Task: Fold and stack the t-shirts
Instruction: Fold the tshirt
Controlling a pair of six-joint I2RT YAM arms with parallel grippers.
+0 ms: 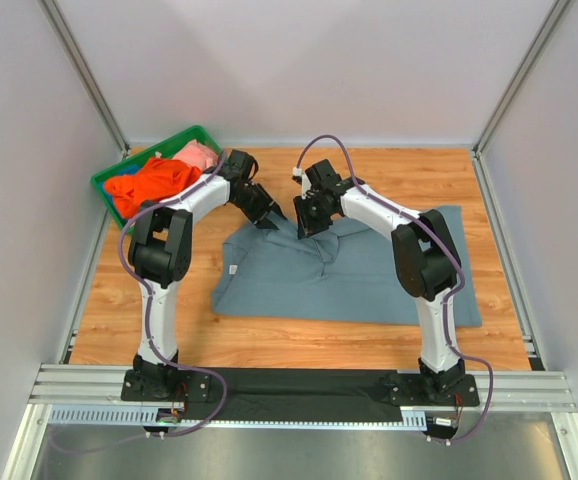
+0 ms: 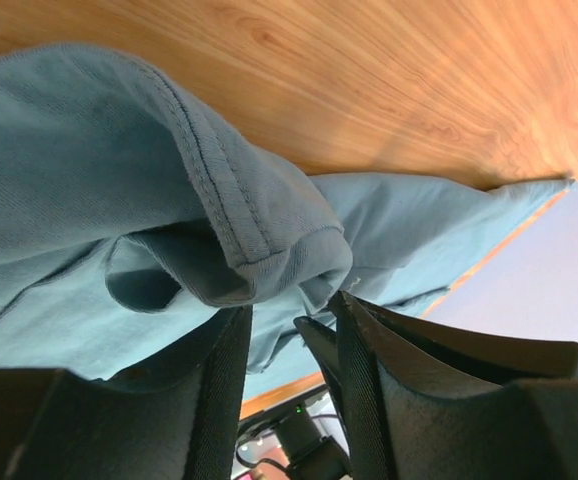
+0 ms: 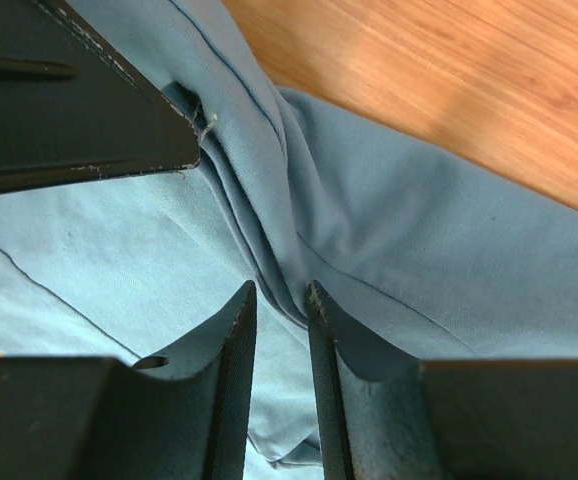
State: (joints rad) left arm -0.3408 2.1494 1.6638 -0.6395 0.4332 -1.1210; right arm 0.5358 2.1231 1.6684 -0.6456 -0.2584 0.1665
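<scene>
A slate grey-blue t-shirt [image 1: 359, 285] lies spread on the wooden table, its far edge gathered up toward both grippers. My left gripper [image 1: 269, 220] is at that edge; in the left wrist view its jaws [image 2: 289, 305] stand apart, with a rolled hem of the t-shirt [image 2: 89, 150] bunched over the fingertips and nothing pinched lower down. My right gripper [image 1: 307, 226] is just beside it. Its jaws [image 3: 281, 292] are nearly together, and a ridge of the t-shirt [image 3: 419, 250] runs down into the tips. An orange t-shirt [image 1: 149, 185] and a pink one [image 1: 197, 153] lie in the bin.
The green plastic bin [image 1: 159, 146] stands at the far left corner of the table. White walls and metal posts close in the table on three sides. A black part of the other arm [image 3: 69, 90] fills the upper left of the right wrist view.
</scene>
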